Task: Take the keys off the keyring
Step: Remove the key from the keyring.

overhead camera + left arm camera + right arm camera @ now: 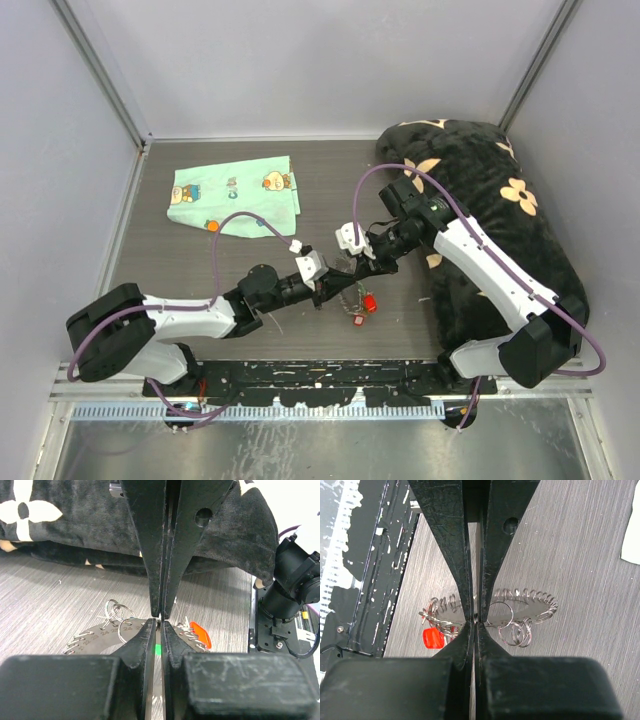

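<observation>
left claw (160, 622) and right claw (474, 622) pinch the keyring (530, 605); left wrist, unlike right, shows black blanket (75, 530)

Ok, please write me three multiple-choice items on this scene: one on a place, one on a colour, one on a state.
1. Seen from above, where on the table does the green cloth lie? A back left; B back right; C front middle.
2. What colour is the plastic key head hanging at the keyring? A blue; B red; C yellow.
3. How do the right fingers stand? A wide open; B closed on the keyring; C closed on the cloth.
Answers: 1 A, it lies spread at the back left; 2 B, the right wrist view shows it red; 3 B, their tips meet on the keyring's rim.
</observation>
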Tool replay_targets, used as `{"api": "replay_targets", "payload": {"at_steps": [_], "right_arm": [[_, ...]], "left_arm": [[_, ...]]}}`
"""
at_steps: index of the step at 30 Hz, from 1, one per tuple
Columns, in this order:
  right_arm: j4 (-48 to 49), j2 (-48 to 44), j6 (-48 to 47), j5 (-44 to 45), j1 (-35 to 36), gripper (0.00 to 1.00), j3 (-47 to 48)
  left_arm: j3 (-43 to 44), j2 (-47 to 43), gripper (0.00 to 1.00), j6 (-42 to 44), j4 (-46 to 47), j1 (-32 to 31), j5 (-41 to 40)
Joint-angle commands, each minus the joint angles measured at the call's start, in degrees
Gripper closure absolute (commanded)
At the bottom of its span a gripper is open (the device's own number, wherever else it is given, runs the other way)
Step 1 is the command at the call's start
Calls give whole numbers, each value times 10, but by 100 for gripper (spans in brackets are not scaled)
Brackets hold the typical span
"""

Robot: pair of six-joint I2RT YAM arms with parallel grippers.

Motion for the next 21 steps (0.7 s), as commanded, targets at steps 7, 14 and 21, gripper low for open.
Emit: {"api": "replay_targets", "payload": {"at_steps": [7,14,21], "right_arm": [[-3,-12,-8,-36,3,99,4],[-3,-8,-8,-45,0,97,1],[-16,4,-16,-100,-34,79,-3]], "left_arm": [[21,3,94,-1,51,-1,5],[18,-2,100,-3,39,-2,18],[-16,-28,100,-14,71,-1,-19]]}}
